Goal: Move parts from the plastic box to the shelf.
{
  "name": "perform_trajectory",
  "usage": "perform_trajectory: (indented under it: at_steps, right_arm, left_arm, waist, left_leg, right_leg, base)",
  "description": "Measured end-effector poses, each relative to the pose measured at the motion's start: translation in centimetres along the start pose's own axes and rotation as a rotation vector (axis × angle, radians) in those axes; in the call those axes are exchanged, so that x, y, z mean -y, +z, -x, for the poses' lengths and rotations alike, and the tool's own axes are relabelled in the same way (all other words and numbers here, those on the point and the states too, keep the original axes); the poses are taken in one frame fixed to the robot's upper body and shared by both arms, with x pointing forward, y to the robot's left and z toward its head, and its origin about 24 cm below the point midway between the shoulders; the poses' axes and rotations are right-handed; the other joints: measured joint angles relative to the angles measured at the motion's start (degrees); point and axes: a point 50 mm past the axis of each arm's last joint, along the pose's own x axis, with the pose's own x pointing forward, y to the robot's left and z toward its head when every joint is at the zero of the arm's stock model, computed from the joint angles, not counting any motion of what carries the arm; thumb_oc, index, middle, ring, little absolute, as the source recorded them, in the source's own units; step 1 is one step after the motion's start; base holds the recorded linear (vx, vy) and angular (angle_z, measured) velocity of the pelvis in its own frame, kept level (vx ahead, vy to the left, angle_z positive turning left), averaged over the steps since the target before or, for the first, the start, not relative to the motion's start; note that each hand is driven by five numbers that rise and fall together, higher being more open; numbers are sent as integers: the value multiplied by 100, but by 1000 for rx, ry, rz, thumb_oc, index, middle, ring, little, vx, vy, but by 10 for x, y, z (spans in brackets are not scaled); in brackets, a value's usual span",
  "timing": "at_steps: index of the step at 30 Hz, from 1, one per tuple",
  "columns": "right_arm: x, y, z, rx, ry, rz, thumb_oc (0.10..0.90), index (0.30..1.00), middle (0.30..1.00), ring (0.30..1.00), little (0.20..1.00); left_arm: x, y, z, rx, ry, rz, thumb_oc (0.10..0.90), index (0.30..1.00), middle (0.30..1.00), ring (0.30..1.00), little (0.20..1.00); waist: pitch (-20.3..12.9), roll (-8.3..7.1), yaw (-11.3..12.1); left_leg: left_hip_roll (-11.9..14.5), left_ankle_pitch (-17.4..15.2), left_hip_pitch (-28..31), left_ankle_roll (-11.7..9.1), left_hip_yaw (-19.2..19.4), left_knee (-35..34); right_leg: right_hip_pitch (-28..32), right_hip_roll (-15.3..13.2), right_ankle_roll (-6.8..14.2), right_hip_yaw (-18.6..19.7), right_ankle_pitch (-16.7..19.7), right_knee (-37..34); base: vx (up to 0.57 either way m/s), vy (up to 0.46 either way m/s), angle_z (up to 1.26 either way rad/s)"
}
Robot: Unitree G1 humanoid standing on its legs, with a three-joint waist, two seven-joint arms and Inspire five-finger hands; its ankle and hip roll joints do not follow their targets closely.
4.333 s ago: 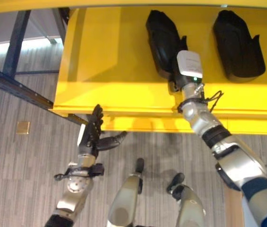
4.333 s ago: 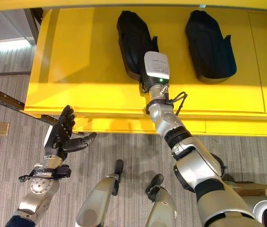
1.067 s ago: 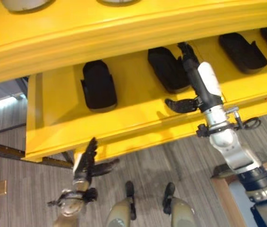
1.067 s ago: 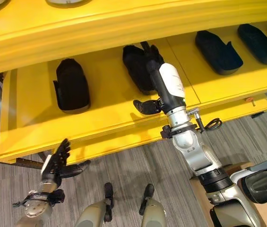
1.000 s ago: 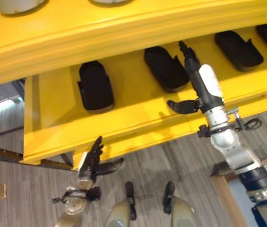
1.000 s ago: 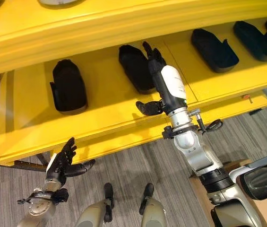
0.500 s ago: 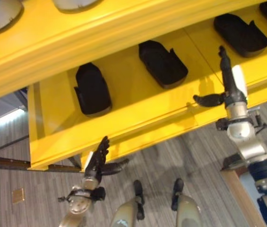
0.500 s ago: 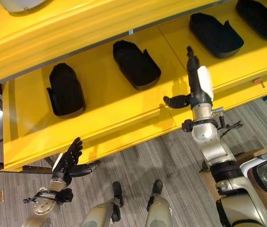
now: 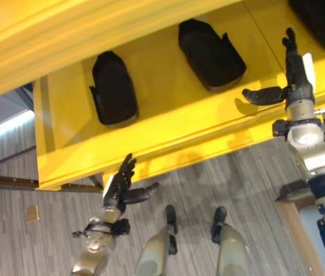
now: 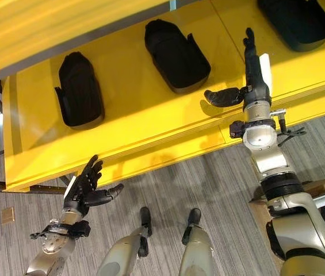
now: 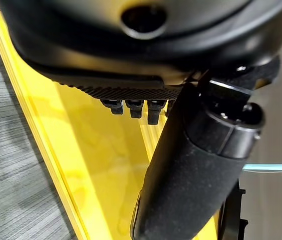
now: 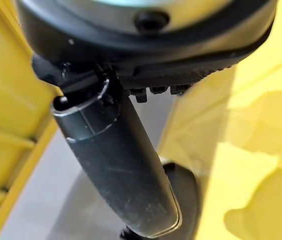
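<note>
Three black moulded parts lie on the yellow shelf (image 9: 168, 115): one at the left (image 9: 113, 89), one in the middle (image 9: 211, 46), and one at the far right (image 10: 297, 20), cut by the picture's edge. My right hand (image 9: 293, 72) is over the shelf's front, right of the middle part and apart from it, open and empty, fingers straight and thumb (image 12: 116, 170) spread. My left hand (image 9: 121, 187) hangs below the shelf's front edge, open and empty, with its thumb (image 11: 195, 165) showing in the left wrist view.
An upper yellow shelf board (image 9: 64, 34) overhangs the parts. A dark steel beam (image 9: 7, 183) runs along the floor at the left, near a small tan square (image 9: 31, 214). A brown box edge (image 9: 291, 230) stands at the lower right.
My right hand has let go of the left part and drawn back to the right of it, open. The camera has shifted. My left hand stays low and open.
</note>
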Motion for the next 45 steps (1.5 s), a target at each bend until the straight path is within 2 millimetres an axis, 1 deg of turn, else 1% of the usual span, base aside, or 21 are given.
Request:
perform_trajectory:
  at_steps: [5, 8, 11, 14, 17, 18, 19, 22, 24, 39, 45]
  right_arm:
    - [-2, 7, -6, 13, 28, -21, 900, 1000, 1000, 1000, 1000]
    - [-5, 4, -7, -10, 56, -37, 900, 1000, 1000, 1000, 1000]
    - [-6, 6, -9, -9, 72, -63, 900, 1000, 1000, 1000, 1000]
    - [-5, 2, -9, -32, 82, -87, 900, 1000, 1000, 1000, 1000]
    - [7, -8, -15, -90, 29, -105, 900, 1000, 1000, 1000, 1000]
    - [10, -3, -20, -77, 17, -114, 900, 1000, 1000, 1000, 1000]
    - [15, 1, -25, -68, -4, -116, 900, 1000, 1000, 1000, 1000]
    - [22, 0, -29, -85, -34, -108, 900, 1000, 1000, 1000, 1000]
    - [23, 2, -31, -84, -41, -128, 900, 1000, 1000, 1000, 1000]
    - [18, 5, -31, -68, -17, -123, 900, 1000, 1000, 1000, 1000]
    - [12, 19, -32, -11, 11, -140, 900, 1000, 1000, 1000, 1000]
  left_arm:
    - [1, 9, -4, 50, -11, 0, 900, 1000, 1000, 1000, 1000]
    - [2, 13, -5, 68, -16, 4, 900, 1000, 1000, 1000, 1000]
    - [2, 17, -6, 93, -13, 36, 900, 1000, 1000, 1000, 1000]
    - [2, 21, -9, 106, -15, 36, 900, 1000, 1000, 1000, 1000]
    - [4, 26, -14, 130, -24, 37, 900, 1000, 1000, 1000, 1000]
    - [4, 27, -15, 136, -22, 39, 900, 1000, 1000, 1000, 1000]
    - [4, 29, -16, 145, -20, 38, 900, 1000, 1000, 1000, 1000]
    - [5, 31, -18, 154, -25, 38, 900, 1000, 1000, 1000, 1000]
    - [5, 31, -18, 156, -21, 40, 900, 1000, 1000, 1000, 1000]
    - [4, 31, -18, 150, 1, 41, 900, 1000, 1000, 1000, 1000]
    - [1, 30, -16, 148, 11, 41, 900, 1000, 1000, 1000, 1000]
  waist:
    - [60, -69, 103]
    - [119, -122, 138]
    - [143, -161, 160]
    - [178, -196, 253]
    - [199, -208, 289]
    - [202, -212, 302]
    - [205, -212, 306]
    - [212, -204, 364]
    - [214, -203, 366]
    - [214, -204, 328]
    - [217, -208, 277]
  left_leg:
    - [-5, 34, -201, 33, -79, -12]
    - [-4, 84, -218, 28, -141, -76]
    - [-15, 126, -318, 24, -165, -99]
    - [-27, 158, -334, -9, -176, -105]
    - [-45, 218, -409, 39, -263, -185]
    - [-53, 234, -454, 42, -259, -192]
    - [-61, 293, -510, -2, -262, -205]
    - [-56, 303, -512, -4, -272, -208]
    - [-55, 305, -520, -7, -268, -207]
    - [-47, 305, -497, -8, -220, -202]
    - [-45, 306, -487, -8, -215, -199]
  right_leg:
    - [-219, -34, -33, -61, -63, 147]
    - [-238, -46, -56, -129, -87, 177]
    - [-345, -58, -57, -140, -87, 204]
    - [-375, -73, -56, -142, -88, 224]
    - [-427, -105, -51, -232, -97, 248]
    - [-488, -116, -51, -226, -97, 270]
    - [-566, -125, -52, -224, -97, 302]
    - [-584, -128, -66, -229, -117, 331]
    - [-602, -128, -67, -220, -118, 342]
    - [-607, -119, -79, -188, -111, 351]
    - [-600, -116, -85, -184, -106, 348]
  base:
    - [8, -25, 8]
    - [13, -9, 11]
    - [9, -6, 5]
    - [0, -2, 3]
    - [-10, -4, 14]
    - [-11, -9, 4]
    - [0, 0, 0]
    - [-5, 0, 1]
    - [0, 0, 0]
    - [0, 0, 0]
    - [0, 0, 0]
